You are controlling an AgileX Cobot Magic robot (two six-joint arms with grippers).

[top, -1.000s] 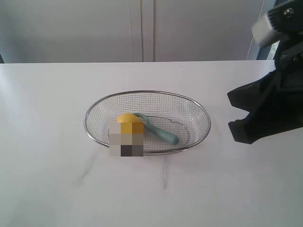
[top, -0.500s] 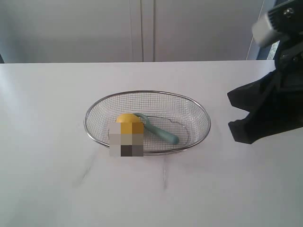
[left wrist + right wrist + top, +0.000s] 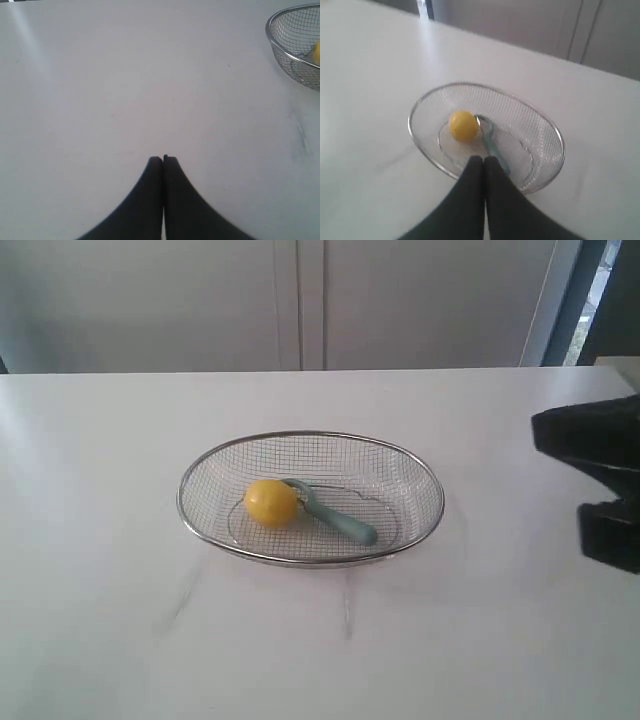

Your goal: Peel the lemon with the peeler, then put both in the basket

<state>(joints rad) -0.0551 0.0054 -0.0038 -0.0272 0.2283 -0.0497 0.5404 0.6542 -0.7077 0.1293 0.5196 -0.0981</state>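
Observation:
The yellow lemon (image 3: 270, 503) lies inside the wire-mesh basket (image 3: 310, 435) in the middle of the white table. The teal-handled peeler (image 3: 340, 523) lies beside it, with its blade head against the fruit. From the right wrist view, my right gripper (image 3: 484, 159) is shut and empty, hovering high up, well clear of the basket (image 3: 530, 120), with the lemon (image 3: 463, 125) and peeler (image 3: 492, 145) beyond its tips. My left gripper (image 3: 163, 159) is shut and empty over bare table, well away from the basket (image 3: 292, 50).
Black parts of the right arm (image 3: 595, 445) show at the right edge of the exterior view. Pale cabinet doors (image 3: 300, 300) stand behind the table's far edge. Faint scuff marks (image 3: 180, 602) mark the tabletop in front of the basket.
In the exterior view the right arm's black shape has shifted toward the right edge and sits lower. Lemon, peeler and basket have not moved.

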